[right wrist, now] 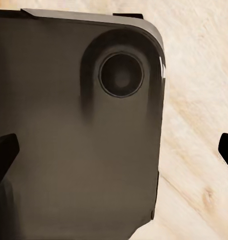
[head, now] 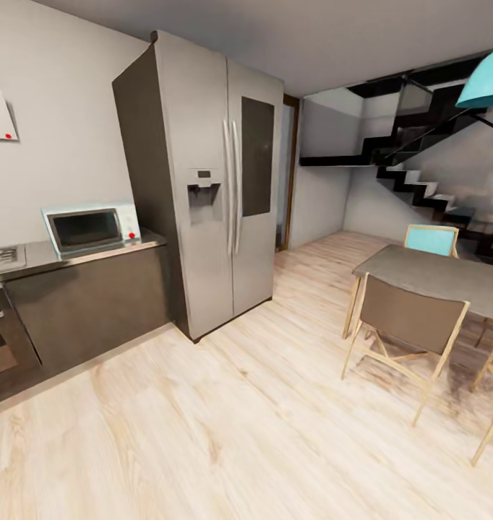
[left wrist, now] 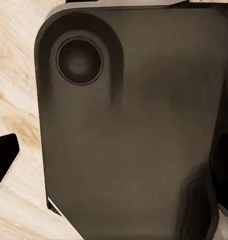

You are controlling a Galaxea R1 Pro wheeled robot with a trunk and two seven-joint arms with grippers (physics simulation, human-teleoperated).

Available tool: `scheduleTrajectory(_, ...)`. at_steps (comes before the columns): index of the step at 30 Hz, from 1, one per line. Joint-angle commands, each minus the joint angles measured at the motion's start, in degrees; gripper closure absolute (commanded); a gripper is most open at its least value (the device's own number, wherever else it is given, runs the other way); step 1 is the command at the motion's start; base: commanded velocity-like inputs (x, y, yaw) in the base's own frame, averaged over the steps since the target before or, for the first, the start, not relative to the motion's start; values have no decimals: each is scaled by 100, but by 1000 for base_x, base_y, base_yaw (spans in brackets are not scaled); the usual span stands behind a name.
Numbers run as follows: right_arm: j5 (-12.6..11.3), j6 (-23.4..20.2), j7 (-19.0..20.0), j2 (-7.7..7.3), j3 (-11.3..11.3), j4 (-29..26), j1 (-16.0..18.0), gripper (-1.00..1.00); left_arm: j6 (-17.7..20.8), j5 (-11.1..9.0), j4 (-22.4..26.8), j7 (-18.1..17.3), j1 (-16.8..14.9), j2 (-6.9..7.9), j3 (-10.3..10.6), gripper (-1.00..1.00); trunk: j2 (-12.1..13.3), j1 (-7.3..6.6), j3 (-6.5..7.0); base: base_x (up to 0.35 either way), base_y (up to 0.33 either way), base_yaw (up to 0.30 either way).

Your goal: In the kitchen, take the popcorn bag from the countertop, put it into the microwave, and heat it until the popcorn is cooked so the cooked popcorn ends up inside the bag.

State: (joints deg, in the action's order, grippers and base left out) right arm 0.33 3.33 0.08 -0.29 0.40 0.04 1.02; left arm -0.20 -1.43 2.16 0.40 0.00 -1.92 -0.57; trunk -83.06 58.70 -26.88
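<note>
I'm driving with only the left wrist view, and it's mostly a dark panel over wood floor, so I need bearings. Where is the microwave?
Observer: In the head view, the microwave sits on the countertop at the left, next to a tall grey fridge.
Operator: Is its door open?
Observer: No, its dark glass door looks shut.
Operator: Anything to avoid on the other side?
Observer: A dining table with chairs stands at the right.
</note>
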Motion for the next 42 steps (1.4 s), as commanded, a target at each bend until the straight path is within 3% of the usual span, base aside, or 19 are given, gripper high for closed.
scheduleTrajectory(1, 3, 19, 1, 1, 3, 5, 3, -100, -1, -15, 5, 4, 0, -1, -4, -100, -2, 3, -5, 322, 6, 0)
scheduleTrajectory(42, 10, 27, -1, -13, 3, 5, 3, -100, -6, -11, 8, 4, 0, -9, -13, -100, -2, 3, -5, 322, 0, 0)
